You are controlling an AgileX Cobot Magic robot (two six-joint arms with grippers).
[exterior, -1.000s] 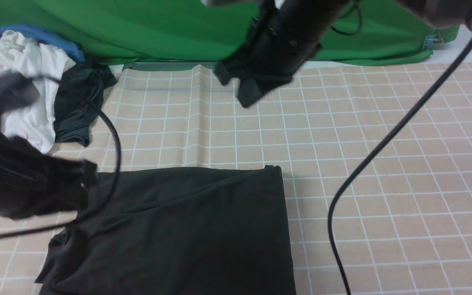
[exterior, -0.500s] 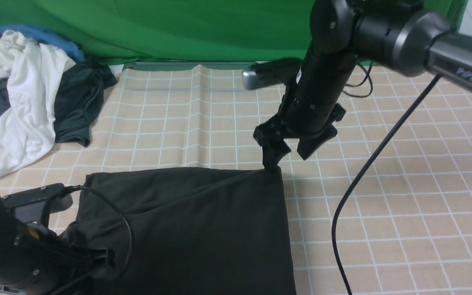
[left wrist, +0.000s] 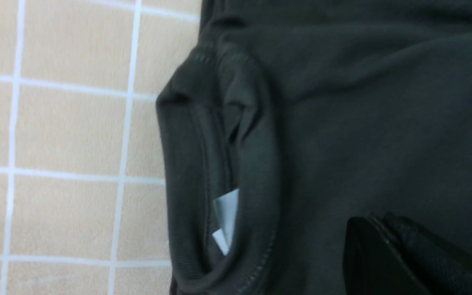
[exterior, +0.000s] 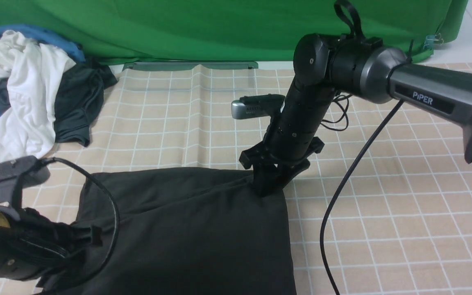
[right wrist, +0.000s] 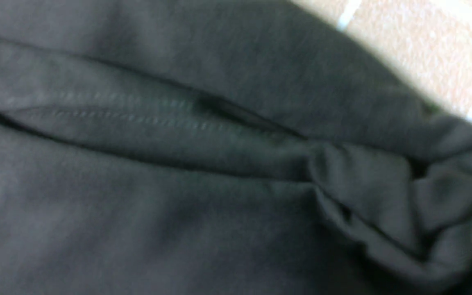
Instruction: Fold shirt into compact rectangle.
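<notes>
The black shirt [exterior: 187, 229] lies folded on the checked cloth [exterior: 404, 196], near the front. My right gripper [exterior: 265, 187] points down onto its far right corner, its fingers still open but closing on the fabric. In the right wrist view the shirt [right wrist: 158, 213] fills the frame, and a fold of it [right wrist: 383, 196] is bunched up by the jaws. My left gripper [exterior: 92, 238] lies low at the shirt's near left edge. The left wrist view shows its fingers [left wrist: 377, 229] pressed together over the fabric, beside the collar [left wrist: 260, 164] and grey neck label [left wrist: 225, 215].
A heap of clothes sits at the back left: a white shirt [exterior: 23, 82], a dark garment [exterior: 76, 102] and something blue [exterior: 35, 32]. A green backdrop [exterior: 178, 28] closes the far side. The right arm's black cable [exterior: 342, 192] hangs across the cloth.
My right arm came down from the back onto the shirt's far right corner, where its jaws spread and are now closing. My left arm dropped to the shirt's near left edge.
</notes>
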